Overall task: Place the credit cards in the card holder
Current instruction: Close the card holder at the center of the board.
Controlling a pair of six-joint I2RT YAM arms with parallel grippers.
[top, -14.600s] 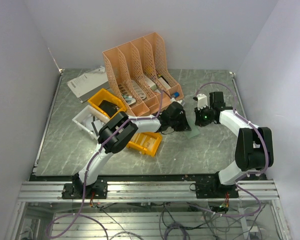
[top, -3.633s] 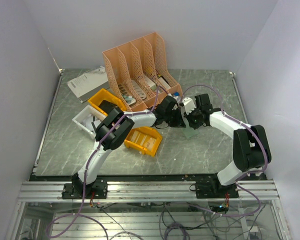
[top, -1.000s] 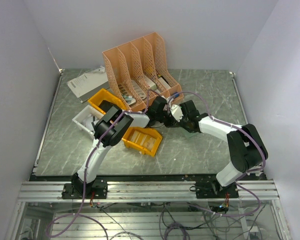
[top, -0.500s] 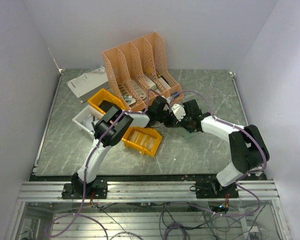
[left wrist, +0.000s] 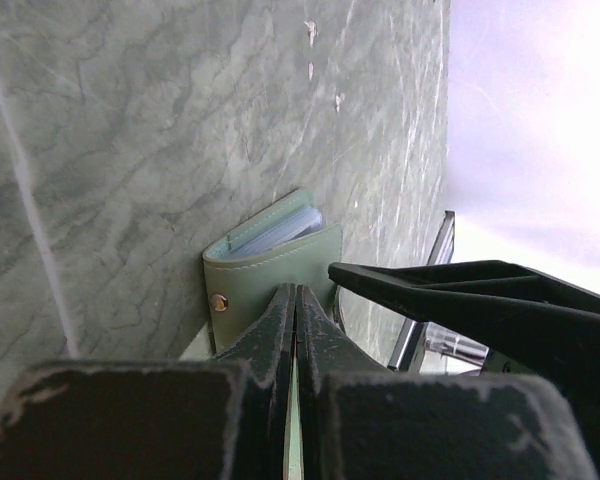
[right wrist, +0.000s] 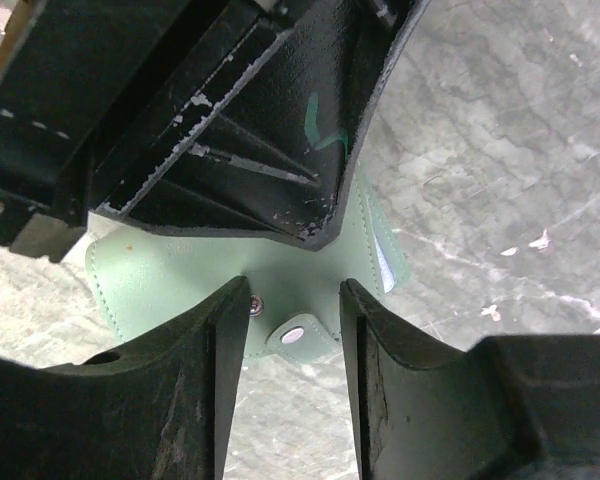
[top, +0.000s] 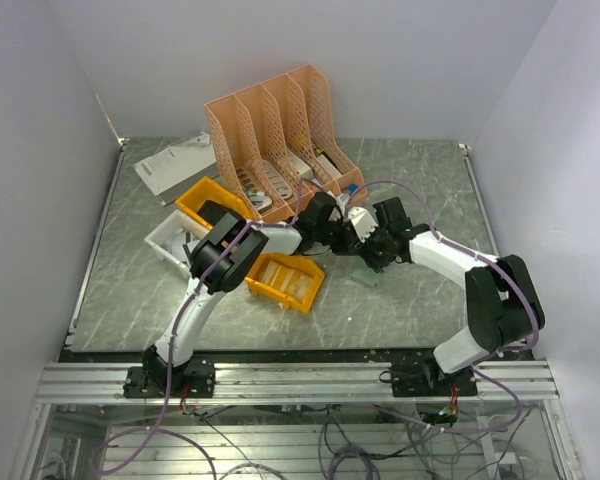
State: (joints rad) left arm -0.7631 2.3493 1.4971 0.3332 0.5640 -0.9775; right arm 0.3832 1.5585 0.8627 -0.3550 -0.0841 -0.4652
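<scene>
**Marbled table, and the right jaws have just parted at the holder**

Grey marbled table (top: 130, 290) fills the middle of the scene, and both arms meet on it in front of the rack (top: 280, 130) and just right of the yellow bin (top: 288, 281).

The holder (left wrist: 275, 250) lies there, grey-green side up, with its pale blue sleeves (left wrist: 280, 225) showing along one edge. The left gripper (left wrist: 295, 295) is shut with its tips against the holder, pinning it.

A second ago the right gripper (right wrist: 292, 290) was pressed in close against the left one, almost closed. Now its fingers stand apart on either side of the stud tab (right wrist: 300, 335), gripping nothing, and the arm has eased back slightly toward its own side.

My reading: whatever the right gripper was holding or pressing at the holder has been let go (a card pushed in, possibly, though no loose card shows in any view). I cannot tell whether the sleeves now hold the cards. With the holder pinned, the right arm looks free to go for another card.
</scene>
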